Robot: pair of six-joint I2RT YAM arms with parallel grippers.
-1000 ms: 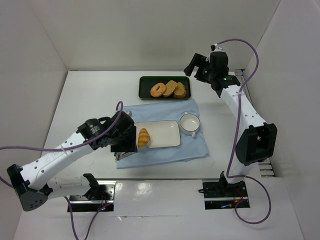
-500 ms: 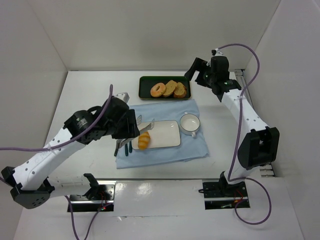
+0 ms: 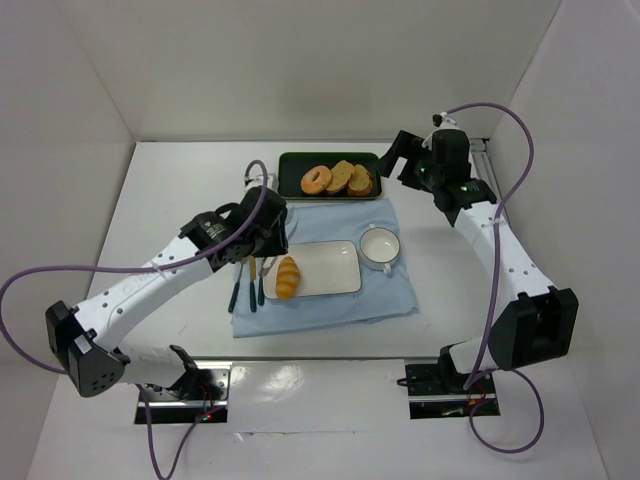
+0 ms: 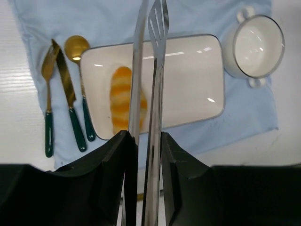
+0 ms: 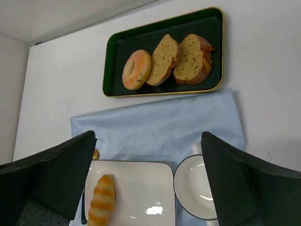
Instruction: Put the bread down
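The bread is a small ridged golden-yellow roll lying on the left end of the white rectangular plate. It also shows in the left wrist view and the right wrist view. My left gripper is shut on metal tongs and holds them above the plate's left part. The tong tips are empty and clear of the roll. My right gripper is open and empty, high above the table's back right.
A dark green tray at the back holds a bagel and two toast slices. A white two-handled cup stands right of the plate. A gold fork, knife and spoon lie left of it, on the blue cloth.
My left gripper rose and drew back from the plate with the tongs. The bread stays on the plate's left end and the cutlery is now uncovered. The right arm shifted slightly right.
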